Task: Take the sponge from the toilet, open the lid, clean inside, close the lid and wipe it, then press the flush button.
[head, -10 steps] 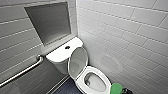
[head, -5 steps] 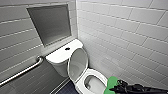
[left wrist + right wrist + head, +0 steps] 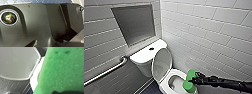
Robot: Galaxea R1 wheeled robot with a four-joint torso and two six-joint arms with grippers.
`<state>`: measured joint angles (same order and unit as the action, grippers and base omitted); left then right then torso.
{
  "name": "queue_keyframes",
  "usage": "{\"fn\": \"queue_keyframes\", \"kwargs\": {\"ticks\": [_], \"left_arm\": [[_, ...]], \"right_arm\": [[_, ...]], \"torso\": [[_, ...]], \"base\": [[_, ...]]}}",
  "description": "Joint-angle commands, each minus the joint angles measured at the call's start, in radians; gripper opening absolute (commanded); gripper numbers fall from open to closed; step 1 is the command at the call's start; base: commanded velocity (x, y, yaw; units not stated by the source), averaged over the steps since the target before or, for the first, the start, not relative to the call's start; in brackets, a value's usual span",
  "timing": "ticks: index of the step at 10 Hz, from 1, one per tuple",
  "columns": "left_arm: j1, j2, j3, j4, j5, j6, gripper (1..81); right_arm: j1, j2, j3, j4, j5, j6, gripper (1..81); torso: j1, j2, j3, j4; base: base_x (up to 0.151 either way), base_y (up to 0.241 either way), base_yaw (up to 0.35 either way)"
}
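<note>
A metal grab bar (image 3: 107, 70) is running along the tiled wall at the far left, slanting down toward the near left corner. To its right a flat grey panel is sitting on the same wall, above the tank. The toilet (image 3: 177, 73) is standing in the corner below the panel, with dark floor tiles (image 3: 150, 89) showing just beside its base. The flush button (image 3: 151, 48) is sitting as a small dark spot in the middle of the flat white tank top (image 3: 142, 55), with nothing touching it. The lid (image 3: 162, 62) is standing raised, leaning back against the front of the tank, its hollow inner side facing the bowl. The bowl is lying open below it.

Further right, the sponge (image 3: 191, 74) is hanging at the right-hand rim of the bowl, partly over the opening, one green lobe higher and one lower. Whether it is touching the rim cannot be told. The right gripper (image 3: 194, 80) is gripping it: its dark fingers (image 3: 197, 75) are closing in on the pinched middle of the sponge, holding it firmly. The black right arm (image 3: 226, 83) is reaching in from the near right, low along the white tiled side wall (image 3: 209, 32).

In the right wrist view the sponge (image 3: 60, 72) is looming large and green close to the camera, and the raised lid (image 3: 16, 62) is showing its pale inner side beyond it.
</note>
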<state>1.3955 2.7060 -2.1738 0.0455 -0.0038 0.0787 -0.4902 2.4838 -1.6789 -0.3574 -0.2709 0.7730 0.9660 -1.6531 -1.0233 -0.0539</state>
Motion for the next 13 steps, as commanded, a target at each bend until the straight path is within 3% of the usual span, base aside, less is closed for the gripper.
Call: {"fn": "queue_keyframes", "kwargs": {"ticks": [1, 2, 3, 4, 5, 13], "left_arm": [[0.0, -0.018, 0.017, -0.004, 0.068, 0.006, 81.1], [0.001, -0.02, 0.017, -0.009, 0.068, 0.006, 81.1], [0.001, -0.021, 0.017, -0.012, 0.068, 0.006, 81.1], [0.0, -0.018, 0.017, -0.012, 0.068, 0.006, 81.1], [0.001, -0.015, 0.017, -0.012, 0.068, 0.006, 81.1], [0.001, -0.012, 0.02, -0.012, 0.068, 0.006, 81.1]], "right_arm": [[0.17, 0.026, -0.065, 0.037, -0.027, 0.019, 1.0], [0.175, 0.029, -0.071, 0.037, -0.027, 0.019, 1.0], [0.176, 0.028, -0.071, 0.037, -0.027, 0.019, 1.0], [0.176, 0.025, -0.068, 0.035, -0.027, 0.019, 1.0], [0.179, 0.022, -0.064, 0.035, -0.027, 0.019, 1.0], [0.218, 0.1, -0.116, 0.041, -0.025, 0.02, 1.0]], "torso": [[0.0, 0.0, 0.0, 0.0], [0.0, 0.0, 0.0, 0.0], [0.064, -0.1, 0.0, 0.0], [0.069, -0.108, 0.0, 0.0], [0.016, -0.027, -0.053, 0.0], [0.039, -0.063, -0.166, 0.0]], "base": [[0.0, 0.0, 0.0], [0.0, 0.0, 0.0], [0.0, 0.0, 0.0], [0.0, 0.0, 0.0], [0.0, 0.0, 0.0], [0.0, 0.0, 0.0]]}}
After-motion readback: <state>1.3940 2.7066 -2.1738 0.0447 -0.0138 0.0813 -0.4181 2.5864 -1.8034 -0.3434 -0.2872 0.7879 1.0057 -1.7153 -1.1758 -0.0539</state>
